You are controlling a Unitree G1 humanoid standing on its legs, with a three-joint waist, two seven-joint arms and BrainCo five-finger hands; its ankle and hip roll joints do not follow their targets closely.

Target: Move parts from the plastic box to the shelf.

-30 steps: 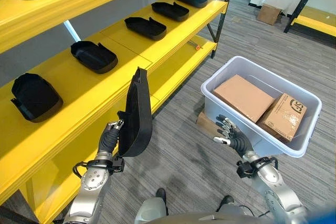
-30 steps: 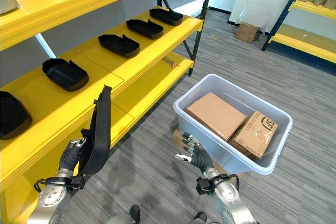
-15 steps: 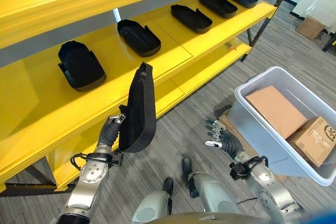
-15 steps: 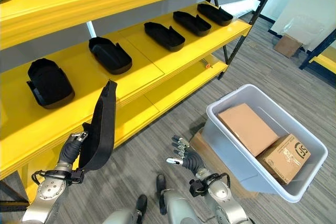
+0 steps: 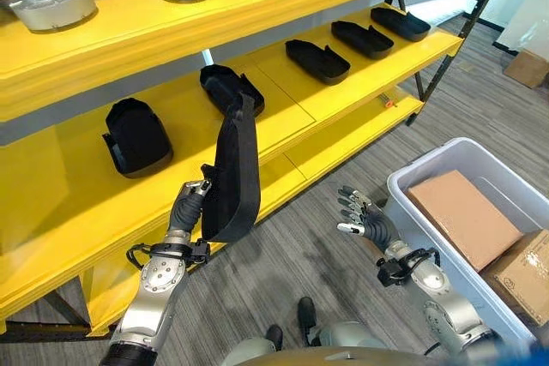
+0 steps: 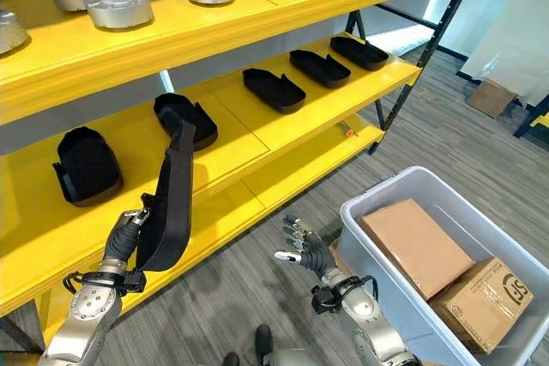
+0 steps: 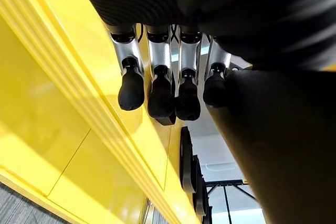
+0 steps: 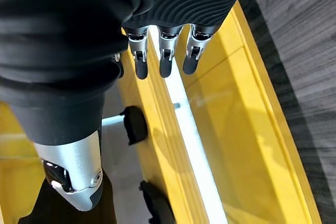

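A yellow shelf (image 5: 257, 100) carries a row of black parts on its middle level and round metal parts (image 6: 118, 6) on the level above, and a grey plastic box (image 6: 388, 276) with two cardboard boxes (image 6: 415, 246) inside stands on the floor to the robot's right. The left hand (image 5: 187, 209) has its fingers (image 7: 131, 85) curled round a black part (image 5: 232, 173), holding it on edge in front of the middle level. The right hand (image 5: 367, 222) hangs over the floor just beside the plastic box, its fingers (image 8: 163, 59) spread loosely and holding nothing.
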